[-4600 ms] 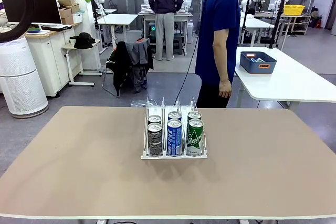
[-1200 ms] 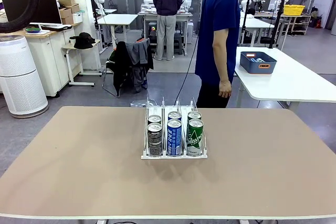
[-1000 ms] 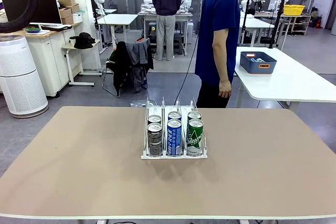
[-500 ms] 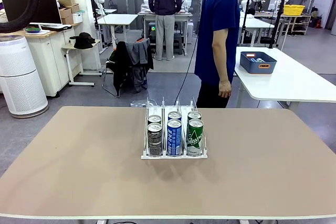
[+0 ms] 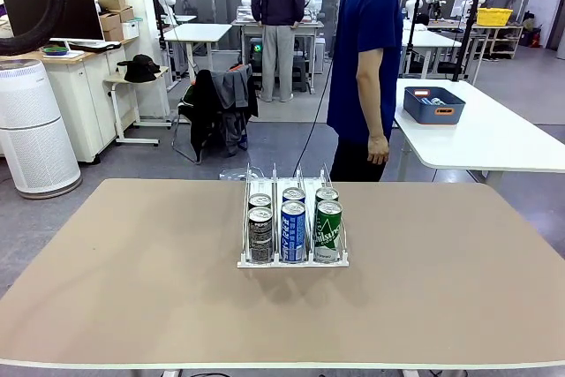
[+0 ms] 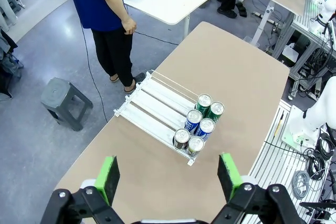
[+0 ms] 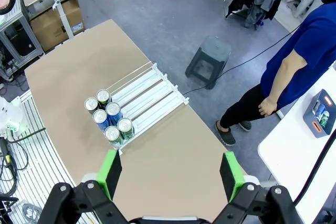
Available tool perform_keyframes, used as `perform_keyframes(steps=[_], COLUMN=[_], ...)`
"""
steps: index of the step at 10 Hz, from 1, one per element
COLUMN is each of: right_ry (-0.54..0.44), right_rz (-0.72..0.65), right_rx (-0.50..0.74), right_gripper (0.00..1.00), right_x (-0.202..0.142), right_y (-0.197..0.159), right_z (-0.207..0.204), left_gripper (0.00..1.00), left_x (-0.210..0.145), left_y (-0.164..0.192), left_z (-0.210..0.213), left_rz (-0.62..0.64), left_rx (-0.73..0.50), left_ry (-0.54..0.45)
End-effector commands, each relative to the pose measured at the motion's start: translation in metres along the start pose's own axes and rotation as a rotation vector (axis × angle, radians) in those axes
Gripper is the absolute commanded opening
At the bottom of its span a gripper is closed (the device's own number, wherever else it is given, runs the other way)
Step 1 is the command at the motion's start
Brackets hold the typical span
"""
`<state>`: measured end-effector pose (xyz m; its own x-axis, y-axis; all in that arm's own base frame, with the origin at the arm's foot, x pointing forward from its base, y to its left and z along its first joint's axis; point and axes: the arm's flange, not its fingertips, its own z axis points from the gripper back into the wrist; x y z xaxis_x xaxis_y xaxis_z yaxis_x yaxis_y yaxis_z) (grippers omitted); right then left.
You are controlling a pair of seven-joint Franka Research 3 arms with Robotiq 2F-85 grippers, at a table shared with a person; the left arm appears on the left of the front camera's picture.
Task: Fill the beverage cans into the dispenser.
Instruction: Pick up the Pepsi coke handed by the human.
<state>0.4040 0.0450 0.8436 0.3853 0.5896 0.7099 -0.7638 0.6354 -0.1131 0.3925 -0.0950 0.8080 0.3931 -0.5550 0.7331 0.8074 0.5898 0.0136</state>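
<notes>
Our left gripper (image 6: 168, 174) and right gripper (image 7: 170, 173) hang high above the table (image 5: 132, 271), fingers spread wide, touching nothing. At mid-table, six beverage cans (image 5: 293, 231) stand two per lane at the near end of the dispenser (image 5: 275, 181). Beyond the far edge stands a person (image 5: 366, 68).

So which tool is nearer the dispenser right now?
Left, probably: the dispenser looks larger in its wrist view. The left tool hangs open high above the table, on the dispenser's left as the robot sees it; the right tool hangs open high above too.
</notes>
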Motion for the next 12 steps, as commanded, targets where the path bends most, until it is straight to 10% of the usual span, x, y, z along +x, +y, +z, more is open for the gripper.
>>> perform_keyframes(steps=[1, 12], right_ry=[-0.001, -0.001], right_rz=[0.0, 0.0], right_rx=[0.008, 0.008], right_gripper=[1.0, 1.0], right_x=[0.0009, 0.0009], right_y=[0.0006, 0.0006], right_z=[0.0001, 0.0001], left_gripper=[1.0, 1.0], left_x=[-0.0001, -0.0001], left_y=[0.0003, 0.0003], left_z=[0.0002, 0.0002], left_rz=[0.002, 0.002], left_rx=[0.005, 0.005], left_ry=[0.003, 0.003])
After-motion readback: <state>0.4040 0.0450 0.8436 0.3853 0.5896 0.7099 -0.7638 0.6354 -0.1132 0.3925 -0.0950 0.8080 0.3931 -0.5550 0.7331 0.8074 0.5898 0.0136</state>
